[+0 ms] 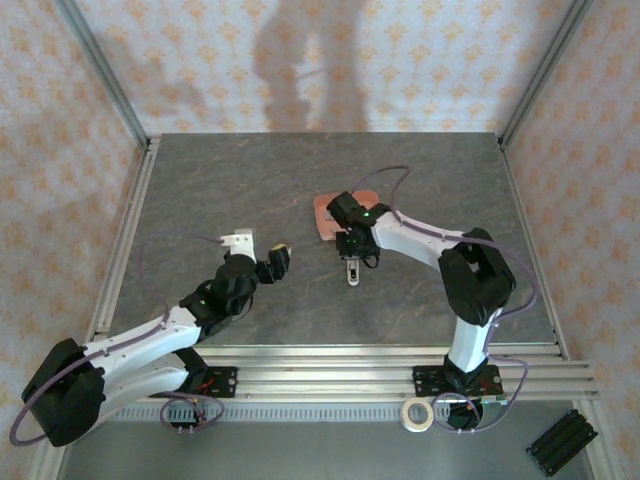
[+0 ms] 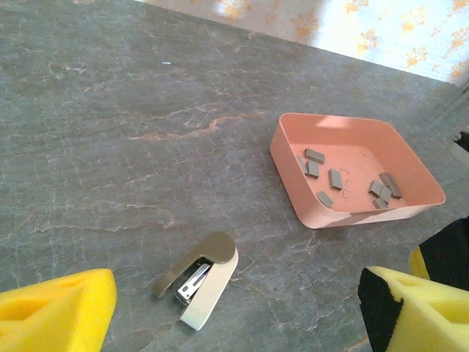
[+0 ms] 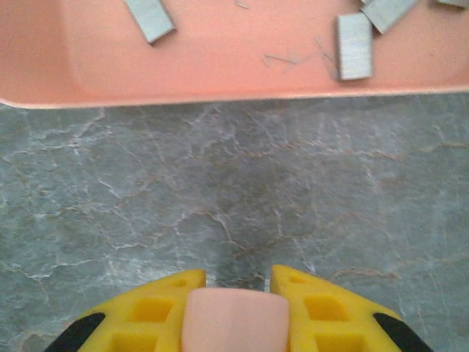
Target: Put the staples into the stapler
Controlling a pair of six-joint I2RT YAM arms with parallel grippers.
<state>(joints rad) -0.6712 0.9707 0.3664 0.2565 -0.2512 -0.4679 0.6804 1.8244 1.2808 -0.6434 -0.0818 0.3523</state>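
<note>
The stapler (image 2: 199,282) lies on the grey tabletop (image 2: 110,147). It is hinged open, so the silvery metal part inside can be seen. It is near the salmon-pink tray (image 2: 293,191) but does not touch it. The staples (image 2: 335,178) lie loose on the floor of this tray, some alone and some touching each other at the far end.

The left claw (image 2: 236,293) is wide open and holds nothing. Its yellow fingers (image 2: 58,312) stand at the two lower corners of the left wrist view and both are cut off by the edge.

The right claw (image 3: 238,279) hangs above bare tabletop just beside the rim of the tray. It is closed on a pale pink piece (image 3: 234,323) which fills the gap between the fingers. The lower edge cuts this piece off, and I cannot tell what it is.

In this wrist view the top edge also cuts several staples. From above, the right arm covers a part of the tray, and the staples are too small to make out there.
</note>
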